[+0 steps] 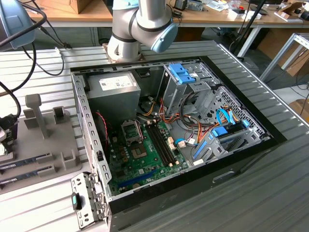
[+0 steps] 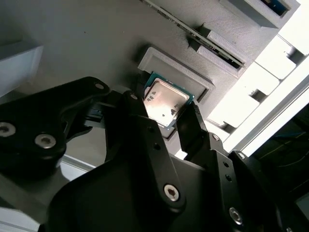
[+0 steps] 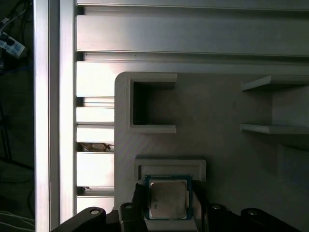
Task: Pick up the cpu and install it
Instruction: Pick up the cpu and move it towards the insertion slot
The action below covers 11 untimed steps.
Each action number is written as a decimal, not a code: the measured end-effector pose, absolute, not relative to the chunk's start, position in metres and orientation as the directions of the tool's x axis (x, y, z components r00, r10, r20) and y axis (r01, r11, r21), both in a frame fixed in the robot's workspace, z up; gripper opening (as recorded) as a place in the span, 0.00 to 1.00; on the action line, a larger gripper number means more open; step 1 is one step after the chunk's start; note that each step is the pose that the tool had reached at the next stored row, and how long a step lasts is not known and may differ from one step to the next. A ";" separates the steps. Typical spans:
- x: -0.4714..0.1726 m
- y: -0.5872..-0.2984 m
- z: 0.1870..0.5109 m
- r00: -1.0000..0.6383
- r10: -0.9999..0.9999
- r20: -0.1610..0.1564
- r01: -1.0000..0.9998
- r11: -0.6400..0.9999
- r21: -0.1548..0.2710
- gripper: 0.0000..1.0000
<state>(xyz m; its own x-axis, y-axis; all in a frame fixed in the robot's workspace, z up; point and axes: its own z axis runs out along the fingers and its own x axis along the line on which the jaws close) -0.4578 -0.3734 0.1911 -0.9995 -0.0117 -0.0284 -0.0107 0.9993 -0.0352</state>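
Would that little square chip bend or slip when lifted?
The cpu looks like a flat metal-topped plate, so probably stiff and light. Its smooth shiny lid may be slippery. It lies flat in the grey holder, so unlikely to roll or tip.

Nothing here can actually be read, tbh. In the exterior view the power supply point(image 1: 112, 96) has a white label point(image 1: 118, 83) with dark print on it, but the print is too small to make out. The cpu point(image 2: 165, 102) point(image 3: 167, 199) has a few little dark marks on its metal top in the second wrist view, also too tiny to read. The green motherboard point(image 1: 145, 162) has white specks of print, none legible.
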 end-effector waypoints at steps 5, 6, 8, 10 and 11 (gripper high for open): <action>-0.458 -0.373 0.191 -1.000 -0.012 -0.028 -0.011 0.999 -0.035 0.47; -0.458 -0.373 0.191 -1.000 -0.012 -0.028 -0.011 0.999 -0.035 0.47; -0.458 -0.373 0.191 -1.000 -0.012 -0.028 -0.011 0.999 -0.035 0.47; -0.458 -0.373 0.191 -1.000 -0.012 -0.028 -0.011 0.999 -0.035 0.47; -0.458 -0.373 0.191 -1.000 -0.012 -0.028 -0.011 0.999 -0.035 0.47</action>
<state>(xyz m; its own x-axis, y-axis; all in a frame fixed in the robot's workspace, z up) -0.4577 -0.3734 0.1909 -0.9995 -0.0118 -0.0284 -0.0108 0.9993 -0.0351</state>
